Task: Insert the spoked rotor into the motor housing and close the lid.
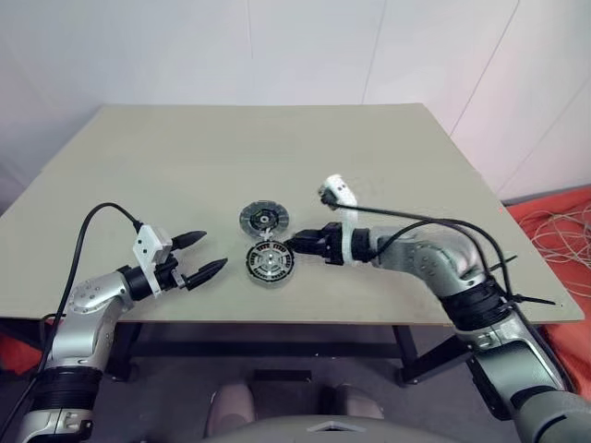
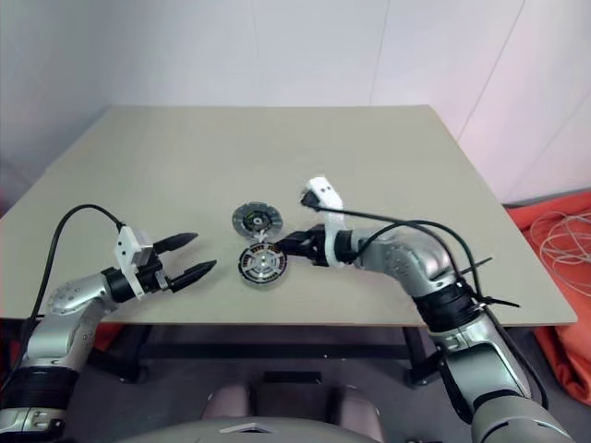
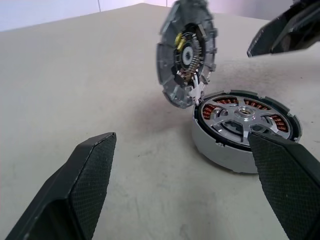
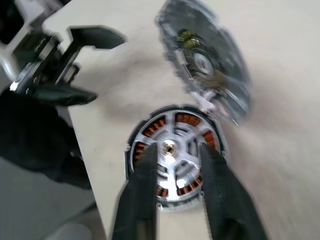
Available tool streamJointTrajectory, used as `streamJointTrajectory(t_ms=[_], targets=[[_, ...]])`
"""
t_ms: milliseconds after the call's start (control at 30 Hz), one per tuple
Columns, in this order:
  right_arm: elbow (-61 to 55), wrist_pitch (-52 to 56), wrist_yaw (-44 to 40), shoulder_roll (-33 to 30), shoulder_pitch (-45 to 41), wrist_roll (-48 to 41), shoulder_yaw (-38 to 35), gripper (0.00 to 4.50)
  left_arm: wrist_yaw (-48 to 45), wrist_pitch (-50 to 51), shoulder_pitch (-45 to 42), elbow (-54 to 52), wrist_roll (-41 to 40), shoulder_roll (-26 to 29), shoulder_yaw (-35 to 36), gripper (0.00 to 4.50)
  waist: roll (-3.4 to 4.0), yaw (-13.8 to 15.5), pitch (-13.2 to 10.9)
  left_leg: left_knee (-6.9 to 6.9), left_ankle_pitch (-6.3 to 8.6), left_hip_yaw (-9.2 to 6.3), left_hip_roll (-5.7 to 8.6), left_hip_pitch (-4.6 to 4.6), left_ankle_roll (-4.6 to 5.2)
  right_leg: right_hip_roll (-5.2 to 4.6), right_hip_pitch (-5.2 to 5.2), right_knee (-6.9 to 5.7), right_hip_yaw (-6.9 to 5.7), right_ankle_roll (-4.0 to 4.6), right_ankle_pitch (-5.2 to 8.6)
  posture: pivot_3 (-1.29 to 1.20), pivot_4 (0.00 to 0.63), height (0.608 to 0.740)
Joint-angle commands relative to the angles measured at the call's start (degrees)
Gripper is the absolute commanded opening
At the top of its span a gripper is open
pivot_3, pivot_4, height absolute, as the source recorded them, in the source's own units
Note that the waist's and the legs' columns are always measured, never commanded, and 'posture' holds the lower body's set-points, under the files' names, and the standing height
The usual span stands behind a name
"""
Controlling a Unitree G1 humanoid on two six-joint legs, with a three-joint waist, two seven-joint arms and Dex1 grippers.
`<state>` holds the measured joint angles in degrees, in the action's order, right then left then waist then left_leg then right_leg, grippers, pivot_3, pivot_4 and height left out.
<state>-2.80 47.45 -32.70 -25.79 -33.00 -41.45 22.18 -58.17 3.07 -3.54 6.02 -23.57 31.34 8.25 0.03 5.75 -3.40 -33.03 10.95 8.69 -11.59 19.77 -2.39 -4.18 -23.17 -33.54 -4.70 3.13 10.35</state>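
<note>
The motor housing (image 1: pixel 269 262) rests on the table near its front edge, with copper windings showing inside. The spoked rotor (image 3: pixel 245 117) lies flat inside it, its silver spokes facing up. The lid (image 1: pixel 263 219) stands tilted open at the housing's far side, inner face showing. My right gripper (image 1: pixel 294 245) points left just above the housing's right rim. Its fingers (image 4: pixel 145 185) are a little apart, short of the rotor's hub, with nothing between them. To the left of the housing, my left gripper (image 1: pixel 212 251) is open and aimed at it with a gap between.
The beige table (image 1: pixel 369 166) reaches back to a white wall. Its front edge runs just below the housing. An orange mat with loose white cable (image 1: pixel 559 231) lies on the floor to the right.
</note>
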Motion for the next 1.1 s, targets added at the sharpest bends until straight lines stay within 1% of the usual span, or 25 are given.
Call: streamJointTrajectory(t_ms=[33, 167, 300, 467, 600, 733, 800, 933, 1100], targets=[[0.5, -6.2, -5.9, 1.7, -2.1, 5.2, 0.7, 0.03, 0.6, -0.2, -0.2, -1.8, -0.4, 0.0, 0.5, 4.5, 0.0, -0.1, 0.0, 0.0, 0.0, 0.0, 0.0, 0.01, 0.01, 0.0, -0.02, -0.04, 0.01, 0.01, 0.0, 0.0, 0.0, 0.74], [4.6, -12.0, -11.1, 3.8, -3.3, 11.8, 2.3, 0.03, 0.8, -0.4, -0.5, -1.6, -0.3, 0.0, 0.5, 4.5, 0.0, -0.2, 0.0, 0.0, 0.01, 0.0, 0.0, -0.03, 0.01, 0.0, -0.01, -0.16, 0.05, 0.04, -0.01, 0.0, 0.0, 0.74], [8.6, -14.6, -13.3, 6.3, -4.4, 15.6, 1.7, 0.03, 0.9, -0.5, -0.6, -1.5, -0.2, 0.0, 0.5, 4.5, 0.01, -0.3, 0.0, -0.01, 0.0, 0.01, -0.01, -0.13, -0.01, 0.0, 0.07, -0.18, 0.08, 0.04, -0.01, 0.0, 0.0, 0.74], [14.5, -14.6, -15.0, 10.4, -4.7, 17.4, 0.0, 0.03, 1.2, -0.4, -1.2, -1.4, -0.2, -0.2, 0.3, 4.5, 0.01, -0.3, 0.0, -0.06, -0.01, 0.01, -0.01, -0.23, -0.02, 0.0, 0.14, -0.19, 0.1, 0.05, -0.01, 0.0, 0.0, 0.74], [19.8, -16.9, -18.3, 10.6, -3.8, 23.2, 3.9, 0.03, 1.3, -0.3, -1.2, -1.6, -0.2, -0.1, 0.2, 4.5, 0.0, -0.3, 0.0, -0.07, -0.01, 0.01, 0.0, -0.25, -0.01, 0.0, 0.2, -0.19, 0.12, 0.06, -0.02, 0.0, 0.0, 0.74], [23.9, -18.4, -19.6, 10.7, -2.9, 27.8, 5.9, 0.03, 1.5, -0.1, -1.1, -1.8, -0.3, 0.0, 0.3, 4.5, 0.02, -0.4, 0.0, -0.06, -0.01, 0.03, -0.02, -0.27, -0.01, 0.0, 0.3, -0.28, 0.12, 0.08, -0.03, 0.0, 0.0, 0.74], [23.8, -18.5, -20.1, 11.0, -2.8, 28.3, 5.3, 0.03, 1.6, 0.0, -1.0, -2.0, -0.2, 0.0, 0.3, 4.5, 0.02, -0.4, 0.0, -0.01, 0.0, 0.03, -0.03, -0.66, -0.01, 0.01, 0.57, -0.27, 0.12, 0.09, -0.01, 0.0, 0.0, 0.74], [22.1, -17.3, -20.2, 11.9, -3.4, 27.7, 2.8, 0.03, 1.7, 0.0, -0.9, -2.0, -0.3, 0.0, 0.3, 4.5, 0.02, -0.4, 0.0, -0.02, 0.0, -0.01, -0.03, -0.81, -0.01, 0.0, 0.79, -0.19, 0.12, 0.08, 0.0, 0.0, 0.0, 0.74], [17.5, -14.8, -19.9, 11.6, -4.3, 25.8, -1.5, 0.03, 1.8, 0.1, -1.0, -2.0, -0.3, -0.1, 0.2, 4.5, 0.03, -0.3, 0.0, -0.05, 0.0, -0.06, -0.04, -0.86, -0.01, 0.0, 0.76, -0.17, 0.13, 0.07, 0.0, 0.0, 0.0, 0.74]])
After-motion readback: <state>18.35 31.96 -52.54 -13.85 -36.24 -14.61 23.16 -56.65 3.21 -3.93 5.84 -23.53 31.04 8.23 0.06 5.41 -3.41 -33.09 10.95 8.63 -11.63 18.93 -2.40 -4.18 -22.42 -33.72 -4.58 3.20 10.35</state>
